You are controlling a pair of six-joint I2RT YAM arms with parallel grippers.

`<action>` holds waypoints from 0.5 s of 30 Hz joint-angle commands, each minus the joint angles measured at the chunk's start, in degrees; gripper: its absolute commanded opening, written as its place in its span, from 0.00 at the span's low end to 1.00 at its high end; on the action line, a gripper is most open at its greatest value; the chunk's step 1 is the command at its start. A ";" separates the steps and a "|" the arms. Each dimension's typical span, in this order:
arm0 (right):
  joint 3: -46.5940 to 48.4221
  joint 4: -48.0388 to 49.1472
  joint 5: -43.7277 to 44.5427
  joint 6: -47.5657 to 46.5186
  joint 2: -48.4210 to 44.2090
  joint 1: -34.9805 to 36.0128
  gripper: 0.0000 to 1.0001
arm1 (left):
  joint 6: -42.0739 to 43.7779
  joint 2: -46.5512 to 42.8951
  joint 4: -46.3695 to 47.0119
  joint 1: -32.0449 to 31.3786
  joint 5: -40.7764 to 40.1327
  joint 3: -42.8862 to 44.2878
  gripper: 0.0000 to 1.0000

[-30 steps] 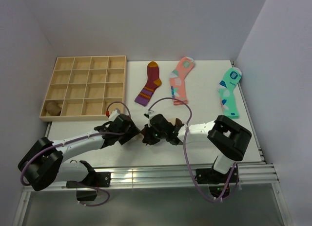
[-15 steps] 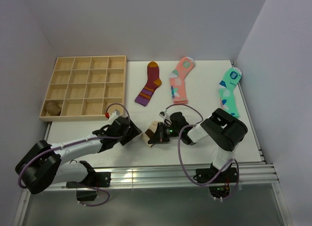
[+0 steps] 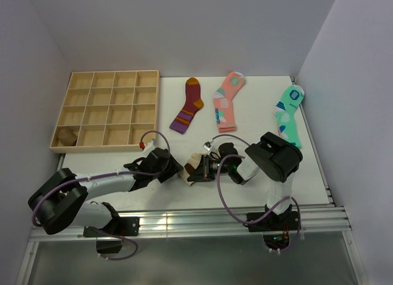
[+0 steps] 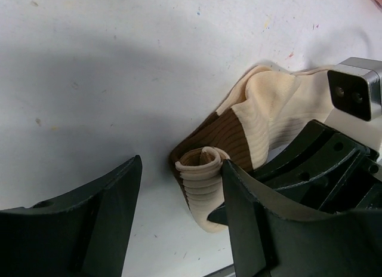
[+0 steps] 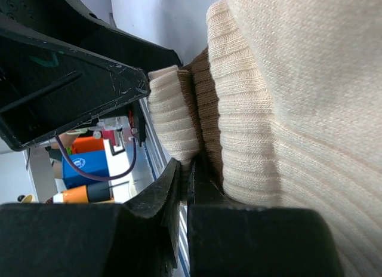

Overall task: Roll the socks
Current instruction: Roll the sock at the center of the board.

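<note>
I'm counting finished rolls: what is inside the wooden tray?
In the wooden tray, the near-left compartment holds one brownish lump, too small to identify. The other compartments show bare wood, though their near walls hide slivers of floor.

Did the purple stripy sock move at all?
No. The maroon striped sock lies in the same spot as before, just right of the wooden tray.
</note>
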 commanded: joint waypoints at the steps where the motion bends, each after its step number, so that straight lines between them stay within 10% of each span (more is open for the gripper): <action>1: 0.03 -2.26 0.10 -1.01 1.26 -0.32 0.00 | -0.46 1.81 0.52 -0.72 0.92 1.01 0.62; 15: 1.43 -6.04 0.54 -2.06 1.18 -0.58 0.00 | -0.90 4.45 1.23 -1.95 1.28 0.66 0.55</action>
